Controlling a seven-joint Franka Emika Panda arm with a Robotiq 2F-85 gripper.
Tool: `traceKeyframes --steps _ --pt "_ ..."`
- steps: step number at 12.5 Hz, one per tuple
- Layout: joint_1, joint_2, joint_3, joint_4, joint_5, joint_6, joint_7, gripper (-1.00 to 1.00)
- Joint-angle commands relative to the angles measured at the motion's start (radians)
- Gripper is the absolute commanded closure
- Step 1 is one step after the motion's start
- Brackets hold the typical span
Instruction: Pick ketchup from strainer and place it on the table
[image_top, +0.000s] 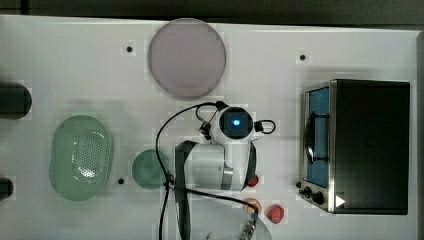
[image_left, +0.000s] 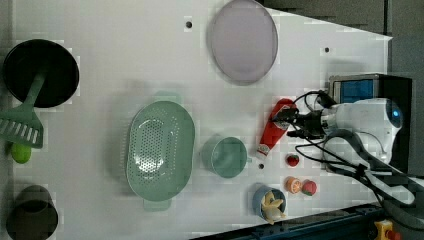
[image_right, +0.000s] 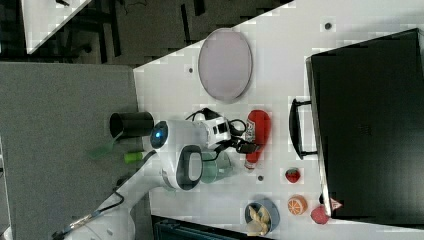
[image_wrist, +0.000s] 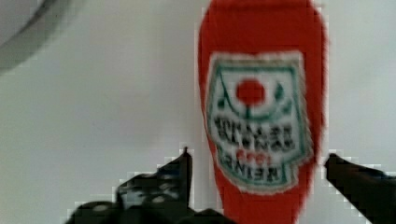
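The ketchup (image_left: 272, 131) is a slim red bottle with a white label, lying flat on the white table (image_left: 125, 50) between the green cup and the oven. In the wrist view the ketchup (image_wrist: 259, 116) lies between the two dark fingers, with a gap of table showing on each side. My gripper (image_wrist: 257, 156) is open and hovers over the bottle's lower half, not holding it. From the side, the gripper (image_left: 285, 119) sits just above the bottle's thick end. The pale green strainer (image_left: 160, 150) stands apart at the left view's left, with nothing in it.
A round green cup (image_left: 227, 156) stands between strainer and bottle. A grey-lilac plate (image_left: 243, 40) lies beyond. A black toaster oven (image_top: 367, 145) fills the top view's right. A strawberry (image_left: 292, 160), other small toy fruits and a blue cup (image_left: 268, 202) lie near the bottle's cap end.
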Motion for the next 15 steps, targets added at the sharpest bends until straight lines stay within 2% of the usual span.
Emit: traceKeyframes --steps 1,4,6,8,12,15 --pt "0.005 -0.053 -0.015 0.034 -0.001 0.026 -0.034 -1.0" --pt "0.005 -0.178 -0.014 0.093 -0.001 -0.079 -0.031 -1.0" --pt "0.005 -0.265 -0.015 0.165 -0.001 -0.226 -0.008 -1.0" --pt "0.005 -0.33 -0.018 0.261 -0.001 -0.376 0.103 -1.0" --pt "0.005 -0.388 -0.014 0.491 -0.001 -0.768 0.295 -1.0" --pt "0.005 -0.387 -0.01 0.645 -0.009 -0.923 0.298 -1.0"
